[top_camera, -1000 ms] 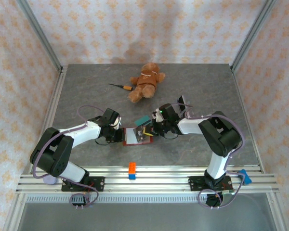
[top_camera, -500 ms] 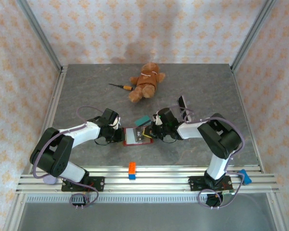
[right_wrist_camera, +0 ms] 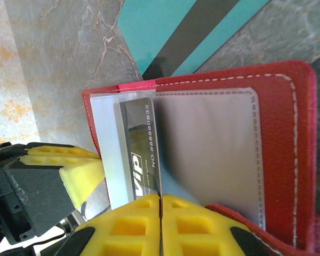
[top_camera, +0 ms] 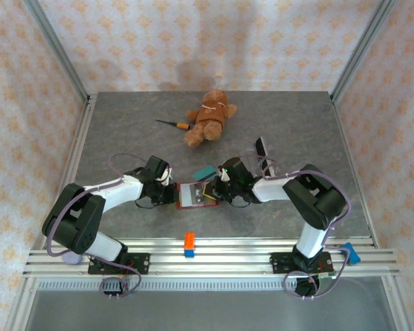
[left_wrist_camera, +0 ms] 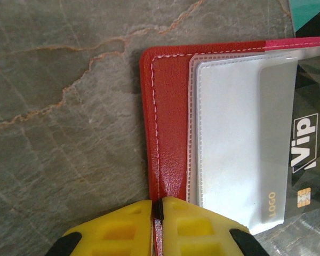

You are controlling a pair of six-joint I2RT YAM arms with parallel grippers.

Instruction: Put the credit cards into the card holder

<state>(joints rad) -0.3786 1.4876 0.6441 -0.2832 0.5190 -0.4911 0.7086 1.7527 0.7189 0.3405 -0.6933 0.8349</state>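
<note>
Two pinches — left fingers (left_wrist_camera: 122,229) clamp the card holder (left_wrist_camera: 168,117) by its edge, right fingers (right_wrist_camera: 128,229) nip the dark VIP card (right_wrist_camera: 140,146).

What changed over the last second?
The right gripper, shut on the dark card, moved left and toward the near edge, apparently pushing the card further into the wallet. The left gripper stayed pinched on the wallet's edge. The teal card, teddy bear and block are unchanged.

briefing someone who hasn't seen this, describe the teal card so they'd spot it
On the grey table, nearer than the teddy bear, lies the open red card holder. At its far edge is the teal card with a dark stripe; the Vip card in the holder is black.
</note>
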